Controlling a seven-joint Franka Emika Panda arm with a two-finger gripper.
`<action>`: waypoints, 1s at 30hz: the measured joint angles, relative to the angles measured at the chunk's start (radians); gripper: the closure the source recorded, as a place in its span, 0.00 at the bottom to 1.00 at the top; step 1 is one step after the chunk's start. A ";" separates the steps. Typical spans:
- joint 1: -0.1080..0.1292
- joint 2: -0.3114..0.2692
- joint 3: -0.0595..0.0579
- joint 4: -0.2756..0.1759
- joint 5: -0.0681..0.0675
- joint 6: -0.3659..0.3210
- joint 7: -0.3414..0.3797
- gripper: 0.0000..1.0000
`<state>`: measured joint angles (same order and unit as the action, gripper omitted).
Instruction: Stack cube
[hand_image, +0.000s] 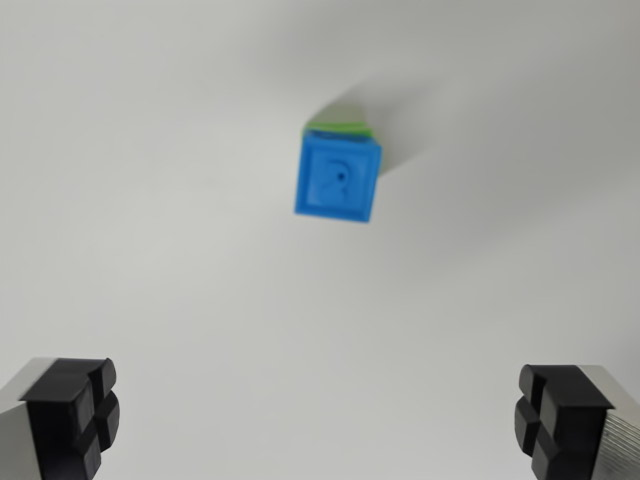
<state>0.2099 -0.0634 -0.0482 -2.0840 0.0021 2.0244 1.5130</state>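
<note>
Wrist view, looking down on a plain white surface. A blue cube sits slightly above the centre of the frame, its top face bearing a raised or embossed mark whose shape is too blurred to read. Directly under it, a green cube shows only as a thin strip along the blue cube's upper edge; the blue cube rests on top of it, the two roughly aligned, with the blue one turned a little against the frame edges. A soft shadow falls from the stack toward the upper part of the wrist view's right. The gripper has its jaws spread wide apart and grasps nothing: one black finger pad stands at the lower corner on the wrist view's left, the other at the lower corner on the wrist view's right, with bare surface between them. The stack lies well apart from both pads, above them in the frame, and close to the midline between the two pads. No contact between gripper and either cube. The picture is somewhat soft throughout.
</note>
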 joint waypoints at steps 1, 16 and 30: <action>0.000 -0.001 0.000 0.004 0.000 -0.005 0.000 0.00; 0.000 -0.008 0.000 0.024 0.000 -0.032 0.001 0.00; 0.000 -0.008 0.000 0.024 0.000 -0.032 0.000 0.00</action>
<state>0.2099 -0.0717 -0.0482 -2.0602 0.0019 1.9924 1.5135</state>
